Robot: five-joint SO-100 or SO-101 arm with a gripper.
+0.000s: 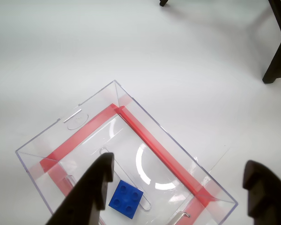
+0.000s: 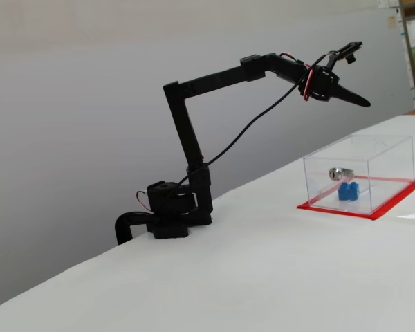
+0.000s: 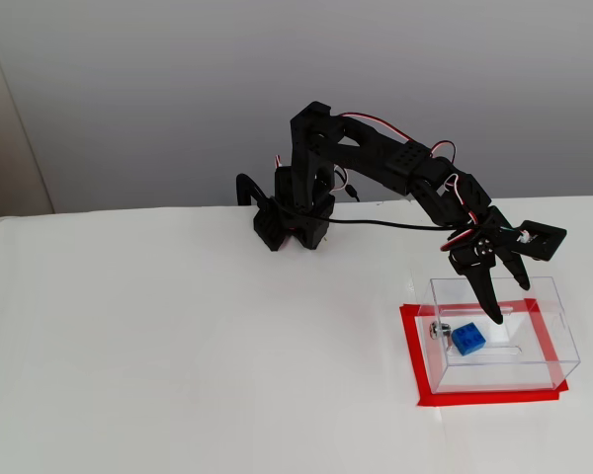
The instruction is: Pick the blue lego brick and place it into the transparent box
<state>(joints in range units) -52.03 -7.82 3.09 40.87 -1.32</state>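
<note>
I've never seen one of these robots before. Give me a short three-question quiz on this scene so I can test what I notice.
1. True or false: the small bright blue plastic brick lies inside the clear plastic rectangular box.
2. The black two-finger gripper is: A) shut on the brick, B) open and empty above the box, C) resting on the white table.
3. Fill in: in a fixed view, a small silver metal ______ sits beside the brick in the box.

Key: 1 true; 2 B; 3 cylinder.
</note>
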